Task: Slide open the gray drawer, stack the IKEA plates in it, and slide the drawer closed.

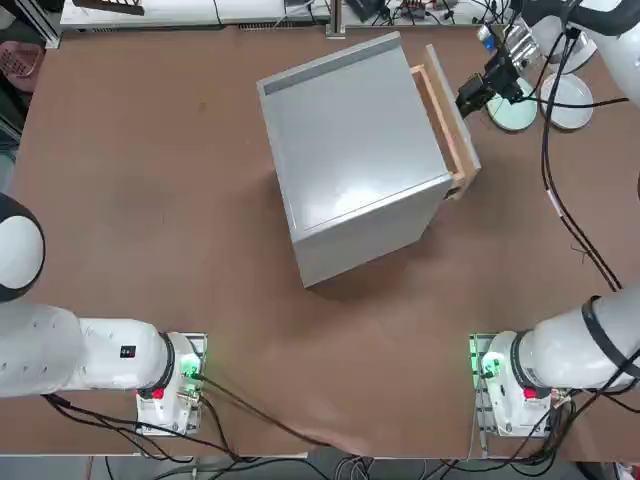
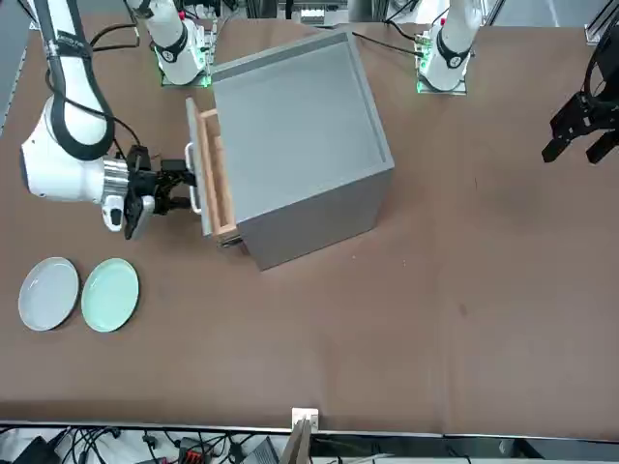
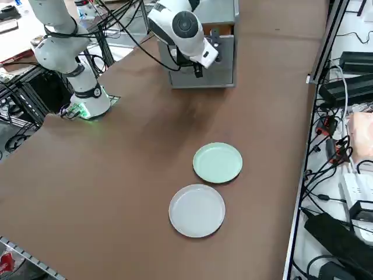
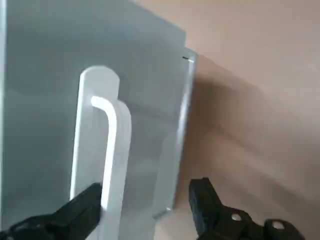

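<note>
With its grip (image 4: 147,200) spread wide, the right arm meets the part-open gray drawer (image 2: 198,169) beside its white handle (image 4: 117,145); straddling the bar squarely before pulling would serve best.

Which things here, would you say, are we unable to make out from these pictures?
- Drawer floor: top view, under the cabinet top.
- Right end effector's wrist mount: right wrist view, cut off by the edge.
- Mint plate's full rim: top view, behind the arm.
</note>
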{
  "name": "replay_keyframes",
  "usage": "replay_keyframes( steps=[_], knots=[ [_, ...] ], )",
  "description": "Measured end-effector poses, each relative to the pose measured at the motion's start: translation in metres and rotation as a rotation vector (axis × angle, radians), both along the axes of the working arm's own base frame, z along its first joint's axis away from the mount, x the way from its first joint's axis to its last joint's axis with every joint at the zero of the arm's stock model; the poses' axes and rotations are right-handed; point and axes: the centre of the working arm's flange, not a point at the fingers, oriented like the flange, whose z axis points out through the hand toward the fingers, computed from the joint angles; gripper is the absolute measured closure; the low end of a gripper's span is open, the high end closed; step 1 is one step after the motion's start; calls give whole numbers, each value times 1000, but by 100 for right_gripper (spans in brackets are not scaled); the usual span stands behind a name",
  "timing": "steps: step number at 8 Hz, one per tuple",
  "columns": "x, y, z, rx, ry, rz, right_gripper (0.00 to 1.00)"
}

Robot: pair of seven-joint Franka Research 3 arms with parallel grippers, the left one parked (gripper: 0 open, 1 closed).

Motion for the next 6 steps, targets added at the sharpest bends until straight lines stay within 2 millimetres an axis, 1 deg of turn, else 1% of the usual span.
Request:
replay_keyframes(
  steps=[2, 6],
  knots=[
    [2, -29, -4, -22, -14, 28, 0],
    [10, -71, 4, -67, -48, 35, 0]
  ],
)
